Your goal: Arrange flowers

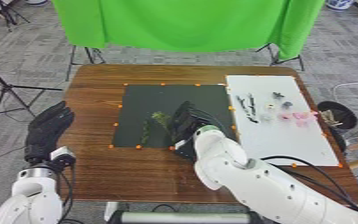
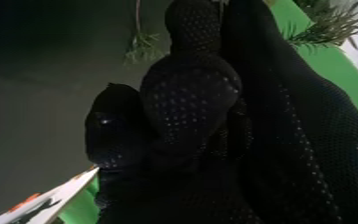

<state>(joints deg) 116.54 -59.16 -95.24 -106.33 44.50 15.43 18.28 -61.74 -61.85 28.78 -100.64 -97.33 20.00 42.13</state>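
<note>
A feathery, fine-leaved green sprig (image 1: 161, 119) is beside the right hand (image 1: 186, 120). Whether that hand pinches anything, I cannot tell.

"Left hand (image 1: 47, 127)?"
"At the desk's (image 1: 91, 172) left edge, fingers extended toward the far edge."
"Right hand (image 1: 186, 125)?"
"Between side edges; arm crosses the near edge."

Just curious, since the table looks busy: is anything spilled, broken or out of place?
Nothing stands out as spilled or broken. The pink flowers and dark twigs lie loosely on the white sheet, but they look like material set out for arranging.
</note>
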